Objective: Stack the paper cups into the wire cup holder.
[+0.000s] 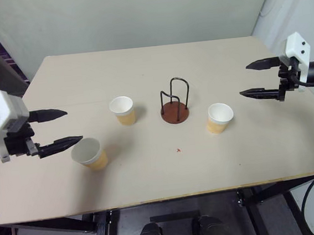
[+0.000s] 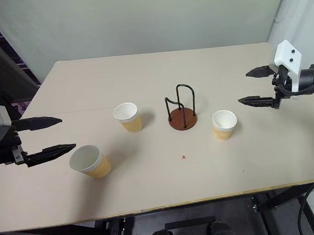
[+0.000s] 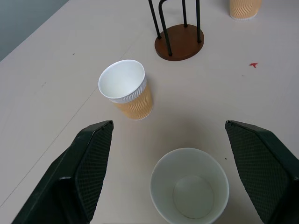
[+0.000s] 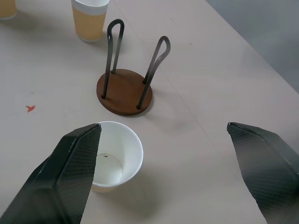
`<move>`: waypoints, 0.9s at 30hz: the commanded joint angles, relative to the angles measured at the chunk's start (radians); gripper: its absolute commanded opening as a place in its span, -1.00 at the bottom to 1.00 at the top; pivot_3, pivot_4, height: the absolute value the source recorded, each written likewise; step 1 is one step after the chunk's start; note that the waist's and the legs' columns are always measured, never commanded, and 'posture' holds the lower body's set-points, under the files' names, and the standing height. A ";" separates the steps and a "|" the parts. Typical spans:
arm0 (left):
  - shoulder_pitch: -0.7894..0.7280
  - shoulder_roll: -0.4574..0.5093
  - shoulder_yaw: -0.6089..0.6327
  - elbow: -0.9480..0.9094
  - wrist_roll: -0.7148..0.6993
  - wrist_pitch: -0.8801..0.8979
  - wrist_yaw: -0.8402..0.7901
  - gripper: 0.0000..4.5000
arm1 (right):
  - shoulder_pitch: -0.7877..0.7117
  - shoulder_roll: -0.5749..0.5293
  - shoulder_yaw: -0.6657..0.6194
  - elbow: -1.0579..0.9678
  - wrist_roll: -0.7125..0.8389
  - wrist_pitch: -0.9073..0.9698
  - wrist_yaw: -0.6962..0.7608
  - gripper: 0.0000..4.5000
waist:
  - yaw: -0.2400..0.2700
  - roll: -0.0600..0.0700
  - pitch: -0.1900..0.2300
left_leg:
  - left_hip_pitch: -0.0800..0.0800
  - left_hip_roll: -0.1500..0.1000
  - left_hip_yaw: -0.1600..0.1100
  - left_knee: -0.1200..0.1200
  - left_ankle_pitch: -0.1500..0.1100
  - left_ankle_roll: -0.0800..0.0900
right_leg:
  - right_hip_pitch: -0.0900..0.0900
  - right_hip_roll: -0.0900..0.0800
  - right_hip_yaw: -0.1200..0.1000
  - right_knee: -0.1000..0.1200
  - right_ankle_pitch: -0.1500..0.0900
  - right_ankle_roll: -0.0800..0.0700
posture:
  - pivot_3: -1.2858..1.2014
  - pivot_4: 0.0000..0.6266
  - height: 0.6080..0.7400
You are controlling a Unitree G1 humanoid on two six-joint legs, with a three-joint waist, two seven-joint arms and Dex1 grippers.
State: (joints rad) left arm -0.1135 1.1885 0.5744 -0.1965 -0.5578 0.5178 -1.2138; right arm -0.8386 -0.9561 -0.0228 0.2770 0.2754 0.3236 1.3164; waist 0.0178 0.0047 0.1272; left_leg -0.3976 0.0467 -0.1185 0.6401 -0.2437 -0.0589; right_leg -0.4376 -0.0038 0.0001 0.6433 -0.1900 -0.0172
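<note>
Three tan paper cups stand upright on the table. One cup (image 1: 90,154) is at the front left, one (image 1: 123,110) left of centre, one (image 1: 219,117) right of centre. The wire cup holder (image 1: 175,103), a brown disc with black wire loops, stands empty between the last two. My left gripper (image 1: 66,126) hovers open just left of the front-left cup (image 3: 190,188), nothing between its fingers. My right gripper (image 1: 244,79) hangs open to the right of the right cup (image 4: 112,157), above the table and apart from it.
The pale table (image 1: 162,172) has a small red mark (image 1: 178,149) in front of the holder. Its front edge runs below the cups. A grey wall (image 1: 136,14) stands behind the far edge.
</note>
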 commanded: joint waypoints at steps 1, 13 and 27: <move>-0.004 0.006 0.031 -0.010 0.004 -0.011 0.006 0.82 | -0.018 -0.011 -0.032 -0.010 0.018 -0.017 0.008 1.00 | 0.000 0.000 0.000 | 0.000 0.000 0.000 0.000 0.000 0.000 | 0.000 0.000 0.000 0.000 0.000 0.000 | 0.03 -0.52 1.00; -0.070 0.000 0.013 -0.005 -0.035 -0.016 0.006 0.82 | -0.102 0.054 0.003 -0.006 0.050 -0.010 0.044 1.00 | -0.003 0.000 0.000 | 0.000 0.000 0.000 0.000 0.000 0.000 | -0.001 0.000 0.000 0.000 0.000 0.000 | 0.03 -0.52 1.00; -0.327 -0.196 -0.339 -0.052 0.090 0.002 0.270 0.82 | -0.164 0.486 0.259 0.004 -0.175 0.180 -0.328 1.00 | -0.003 0.001 0.000 | -0.008 0.000 0.001 0.002 0.002 0.001 | -0.009 -0.001 0.001 0.000 0.003 0.001 | 0.03 -0.52 1.00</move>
State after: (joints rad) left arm -0.4298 0.9906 0.2192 -0.2031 -0.4726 0.5134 -0.9670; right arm -0.9766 -0.4685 0.2499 0.2813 0.1151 0.4957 1.0149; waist 0.0144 0.0055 0.1268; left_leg -0.4084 0.0464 -0.1177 0.6439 -0.2413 -0.0579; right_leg -0.4488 -0.0050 0.0010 0.6437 -0.1865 -0.0157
